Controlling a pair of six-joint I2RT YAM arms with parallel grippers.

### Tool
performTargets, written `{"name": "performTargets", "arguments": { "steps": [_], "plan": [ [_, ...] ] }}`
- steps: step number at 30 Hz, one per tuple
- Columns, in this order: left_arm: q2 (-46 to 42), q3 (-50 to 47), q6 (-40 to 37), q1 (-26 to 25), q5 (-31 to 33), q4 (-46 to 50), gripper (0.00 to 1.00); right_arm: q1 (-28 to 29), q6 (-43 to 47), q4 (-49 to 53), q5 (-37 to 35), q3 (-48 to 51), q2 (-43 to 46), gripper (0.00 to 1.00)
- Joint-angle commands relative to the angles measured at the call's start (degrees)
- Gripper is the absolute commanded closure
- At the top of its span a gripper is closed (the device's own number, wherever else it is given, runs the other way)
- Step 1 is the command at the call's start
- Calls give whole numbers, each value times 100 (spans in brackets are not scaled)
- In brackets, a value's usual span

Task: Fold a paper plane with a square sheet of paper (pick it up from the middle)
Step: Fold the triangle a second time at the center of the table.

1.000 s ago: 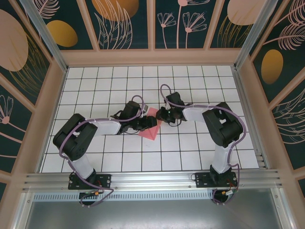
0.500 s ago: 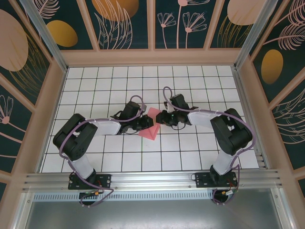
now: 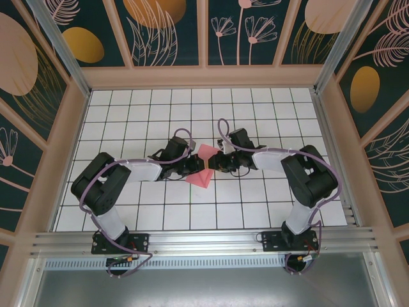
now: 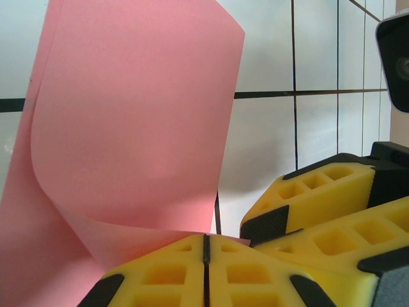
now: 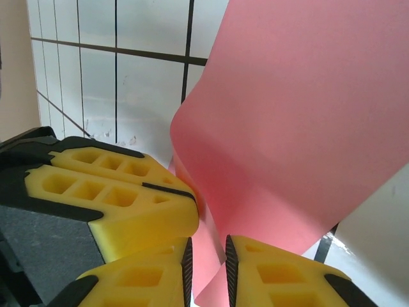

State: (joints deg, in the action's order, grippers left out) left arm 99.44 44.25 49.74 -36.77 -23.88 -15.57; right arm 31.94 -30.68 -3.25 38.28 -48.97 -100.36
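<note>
While the left gripper clamped the square sheet of paper from the left, the right gripper straddled its right edge, jaws narrowly parted, hold unclear.

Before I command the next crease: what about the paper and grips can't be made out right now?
Top view: creases of the paper, too small, partly under the arms.
Left wrist view: its lower edge, behind the shut left gripper.
Right wrist view: whether the right gripper truly clamps it; upper edge cut off by the frame.
</note>
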Motion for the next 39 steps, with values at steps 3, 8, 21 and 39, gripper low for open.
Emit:
{"name": "performTargets", "arguments": {
  "steps": [3, 8, 21, 39],
  "plan": [
    [-55, -47, -37, -25, 64, 103, 90, -26, 82, -135, 163, 9, -182, 74],
    [-56, -63, -34, -23, 59, 98, 92, -26, 22, -224, 208, 39, -227, 71],
    [-89, -74, -32, -23, 43, 125, 93, -22, -109, -179, -88, 13, -316, 98],
    [40, -171, 35, -33, -677, -262, 91, -26, 79, 250, -664, -165, -400, 100]
  ]
}}
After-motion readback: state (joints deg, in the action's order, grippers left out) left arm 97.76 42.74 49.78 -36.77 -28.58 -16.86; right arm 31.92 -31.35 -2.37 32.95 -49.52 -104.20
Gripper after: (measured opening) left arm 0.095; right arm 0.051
